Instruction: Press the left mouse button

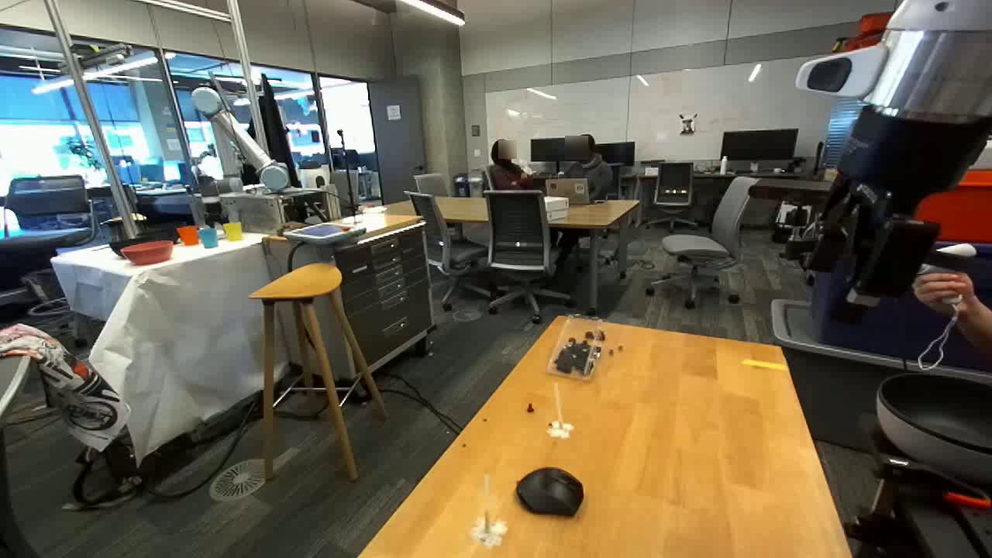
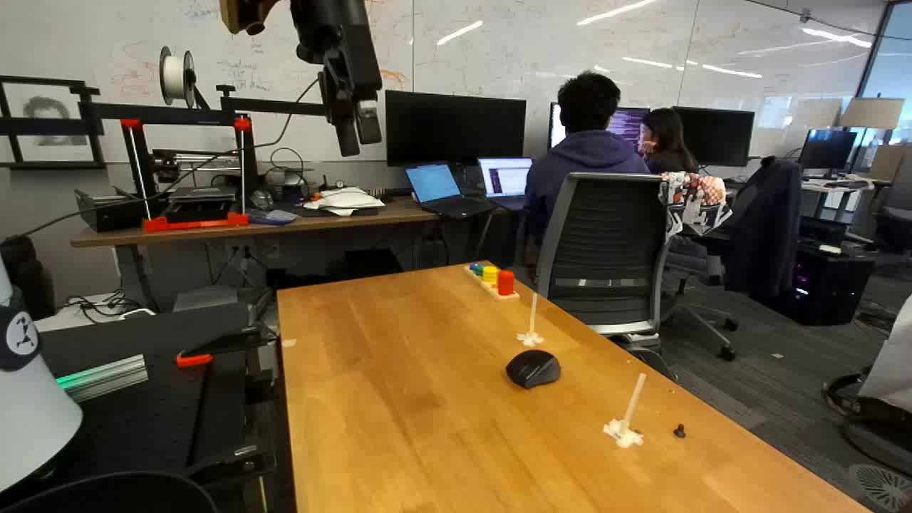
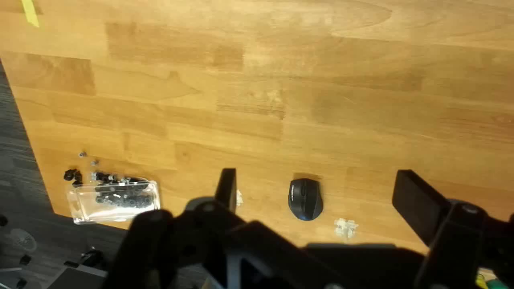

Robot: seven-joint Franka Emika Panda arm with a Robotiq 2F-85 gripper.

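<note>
On the wooden desk (image 1: 682, 434) are one black computer mouse (image 1: 550, 491), two thin white sticks (image 2: 633, 401), one clear box (image 3: 86, 208) with dark bits (image 3: 124, 198), and one toy (image 2: 505, 283) with red, yellow and blue pieces. The tool (image 2: 359, 139) is spread wide, with its two fingers (image 3: 417, 204) far from each other. The mouse lies lower than the tool and well apart from it; in the wrist view its left mouse button (image 3: 297, 187) shows between the fingers. In an exterior view, two people (image 2: 588, 153) sit in front of a long whiteboard (image 2: 484, 57), and one 3D printer (image 2: 196, 222) stands on a wall table (image 2: 356, 219).
</note>
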